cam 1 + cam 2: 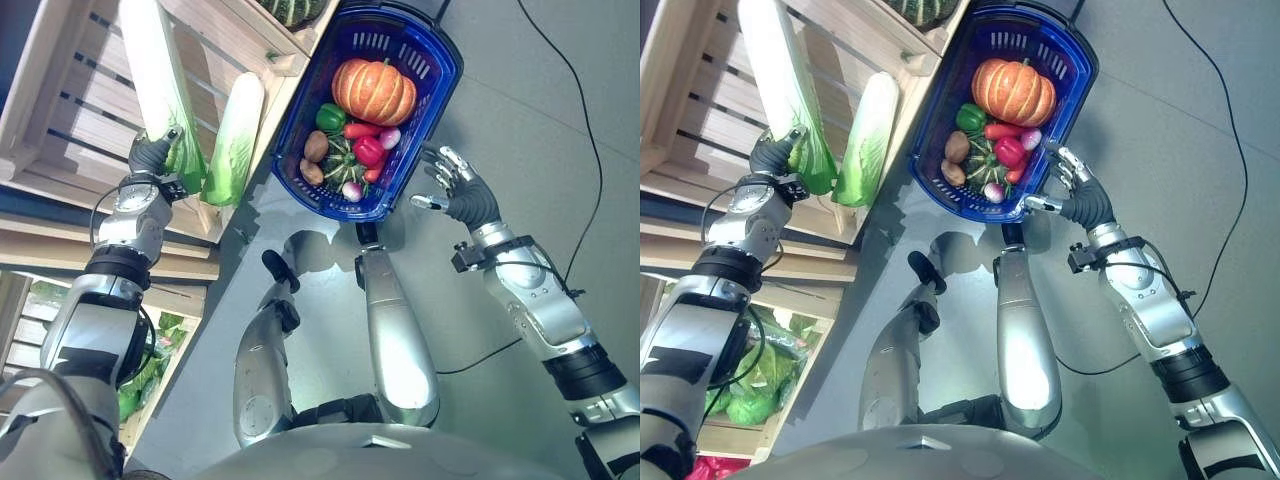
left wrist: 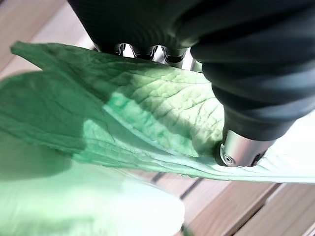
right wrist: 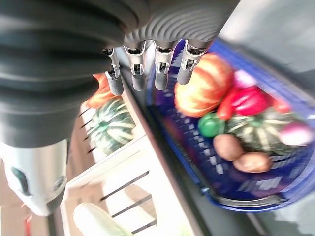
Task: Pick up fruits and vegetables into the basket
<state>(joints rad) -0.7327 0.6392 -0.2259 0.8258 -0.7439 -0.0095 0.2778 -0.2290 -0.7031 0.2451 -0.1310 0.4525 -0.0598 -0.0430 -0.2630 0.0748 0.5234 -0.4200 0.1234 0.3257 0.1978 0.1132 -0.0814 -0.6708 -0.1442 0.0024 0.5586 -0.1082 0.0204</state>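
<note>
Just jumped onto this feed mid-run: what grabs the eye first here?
The blue basket on the grey floor, already loaded with an orange pumpkin, a red pepper, potatoes and other vegetables. Next, the left hand is curled round the leafy end of a long napa cabbage over the wooden crate, a second cabbage beside it. The right hand hovers open beside the basket.

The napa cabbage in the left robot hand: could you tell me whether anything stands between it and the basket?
Yes: a second napa cabbage leans on the crate edge between the held napa cabbage in the left robot hand and the blue basket.
</note>
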